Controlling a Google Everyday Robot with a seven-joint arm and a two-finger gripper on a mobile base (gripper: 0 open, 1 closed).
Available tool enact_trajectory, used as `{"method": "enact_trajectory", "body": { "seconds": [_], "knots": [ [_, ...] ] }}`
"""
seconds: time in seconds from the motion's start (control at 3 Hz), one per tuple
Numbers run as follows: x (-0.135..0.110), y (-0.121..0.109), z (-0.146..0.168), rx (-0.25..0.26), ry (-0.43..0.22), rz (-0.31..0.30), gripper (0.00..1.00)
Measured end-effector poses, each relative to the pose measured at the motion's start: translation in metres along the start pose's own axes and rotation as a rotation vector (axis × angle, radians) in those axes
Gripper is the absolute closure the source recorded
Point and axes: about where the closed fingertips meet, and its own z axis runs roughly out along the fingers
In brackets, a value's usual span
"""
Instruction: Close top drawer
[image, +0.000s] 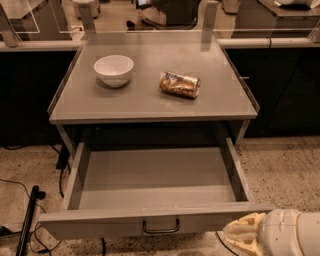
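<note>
Top drawer stands fully pulled out; closing not yet done. Gripper, fingers bunched together and empty, sits just below its front's right end.

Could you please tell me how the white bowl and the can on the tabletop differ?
The bowl is plain white; the can is patterned brown. The bowl stands upright; the can lies on its side. Both rest on the grey tabletop. The end effector is near the open top drawer's front, right end.
</note>
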Motion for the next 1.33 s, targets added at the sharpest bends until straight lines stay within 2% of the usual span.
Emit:
{"method": "enact_trajectory", "body": {
  "seconds": [0.33, 1.0, 1.33],
  "knots": [
    [0.012, 0.003, 0.032, -0.039, 0.016, 0.0, 1.0],
    [0.015, -0.018, 0.079, -0.064, 0.055, -0.033, 1.0],
    [0.015, -0.018, 0.081, -0.064, 0.057, -0.036, 0.83]
  ]
}}
